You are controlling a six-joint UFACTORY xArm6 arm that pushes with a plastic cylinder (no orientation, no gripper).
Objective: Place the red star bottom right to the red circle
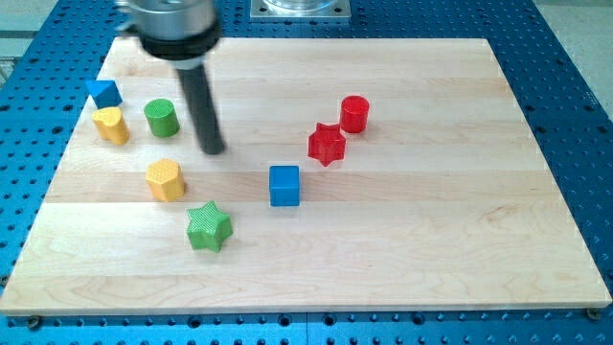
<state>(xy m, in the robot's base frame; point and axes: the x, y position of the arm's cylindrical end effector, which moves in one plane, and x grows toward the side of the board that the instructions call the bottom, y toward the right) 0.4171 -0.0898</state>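
The red star (327, 144) lies on the wooden board, just below and left of the red circle (355, 114), nearly touching it. My tip (213, 149) is well to the left of both, between the green circle (162, 118) and the red star, above the yellow hexagon (166, 179). It touches no block.
A blue cube (284, 185) sits below and left of the red star. A green star (209, 227) lies near the view's bottom left. A blue triangle (103, 93) and a yellow block (112, 126) sit at the left edge of the board (431, 240).
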